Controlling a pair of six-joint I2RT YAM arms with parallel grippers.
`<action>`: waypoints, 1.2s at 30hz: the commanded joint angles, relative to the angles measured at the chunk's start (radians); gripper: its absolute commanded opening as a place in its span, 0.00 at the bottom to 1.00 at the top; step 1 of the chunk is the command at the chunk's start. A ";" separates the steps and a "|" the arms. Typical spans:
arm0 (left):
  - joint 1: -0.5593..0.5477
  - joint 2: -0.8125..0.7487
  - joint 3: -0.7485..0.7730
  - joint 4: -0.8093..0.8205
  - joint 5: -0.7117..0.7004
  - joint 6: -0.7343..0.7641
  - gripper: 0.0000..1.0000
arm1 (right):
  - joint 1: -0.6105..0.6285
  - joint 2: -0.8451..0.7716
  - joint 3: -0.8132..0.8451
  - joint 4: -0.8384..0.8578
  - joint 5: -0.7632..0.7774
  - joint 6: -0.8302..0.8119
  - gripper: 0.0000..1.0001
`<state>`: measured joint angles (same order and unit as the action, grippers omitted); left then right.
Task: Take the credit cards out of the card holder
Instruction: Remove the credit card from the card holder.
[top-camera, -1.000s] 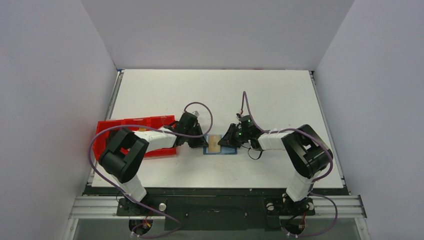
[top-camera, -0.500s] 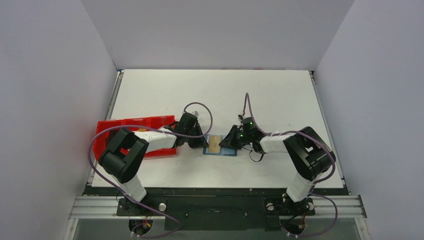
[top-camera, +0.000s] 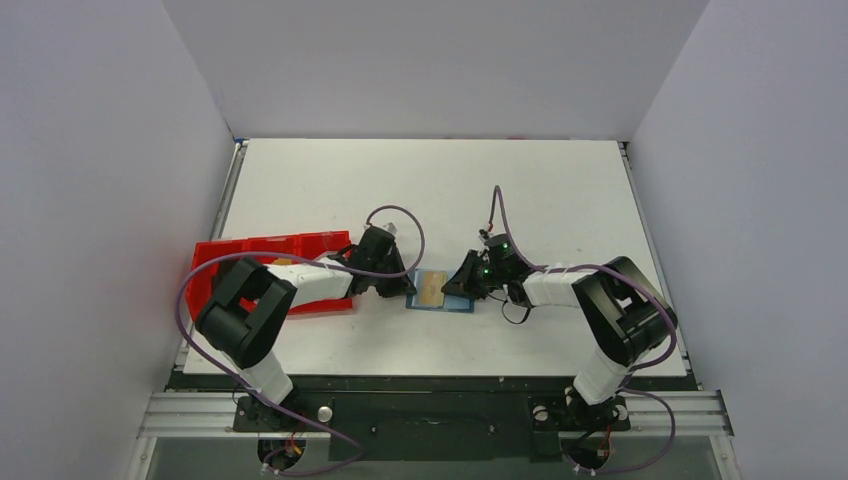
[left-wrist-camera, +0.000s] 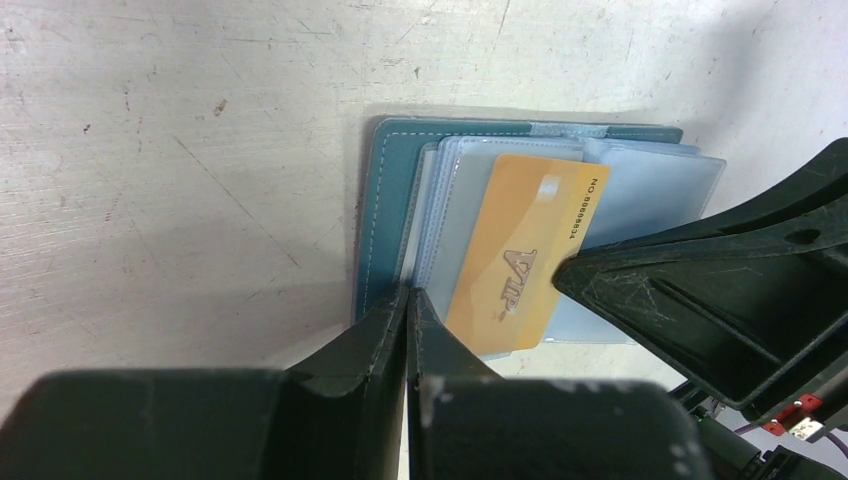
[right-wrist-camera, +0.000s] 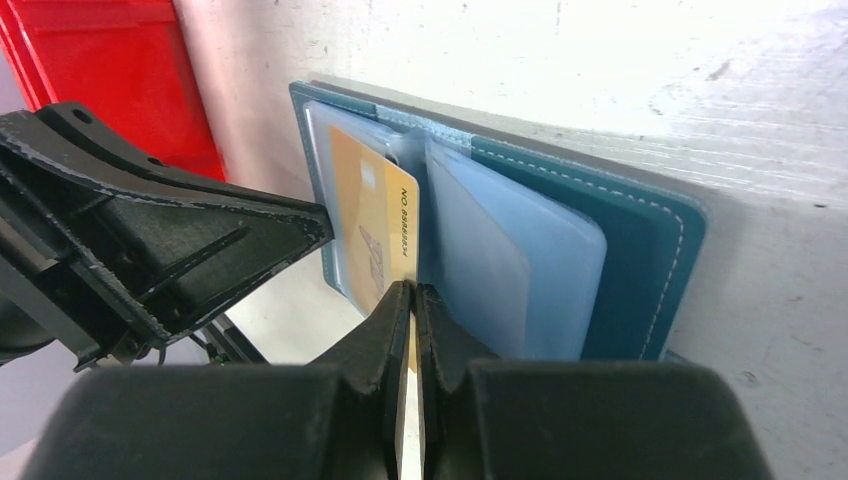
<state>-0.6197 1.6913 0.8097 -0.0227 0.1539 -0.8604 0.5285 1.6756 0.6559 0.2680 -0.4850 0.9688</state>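
On the white table (top-camera: 560, 200), near the red tray (top-camera: 225, 255), the blue card holder (left-wrist-camera: 385, 200) lies open. A gold card (left-wrist-camera: 520, 260) sits askew on its clear sleeves, its edge pinched by the closed right fingers (right-wrist-camera: 380, 345). The left fingers (left-wrist-camera: 370, 340) are closed tight at the holder's edge (any grip there is unclear).

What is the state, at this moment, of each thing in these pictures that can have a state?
card holder: open, lying flat on the table.
gold card: skewed in a clear sleeve, not yet out.
left gripper: shut, tips at the holder's sleeve edge; whether it pinches a sleeve is unclear.
right gripper: shut on the gold card's edge.
red tray: resting on the table, contents not clear.
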 joint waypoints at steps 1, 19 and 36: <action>-0.005 0.017 -0.044 -0.119 -0.082 0.023 0.00 | -0.013 -0.040 0.018 -0.030 0.026 -0.045 0.00; -0.009 0.013 -0.057 -0.098 -0.074 0.019 0.00 | -0.015 -0.010 0.006 0.063 -0.022 -0.002 0.21; -0.009 0.024 -0.046 -0.095 -0.066 0.021 0.00 | -0.011 0.066 -0.007 0.133 -0.024 0.030 0.19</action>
<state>-0.6231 1.6810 0.7952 -0.0109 0.1402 -0.8619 0.5175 1.7222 0.6559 0.3336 -0.5106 0.9928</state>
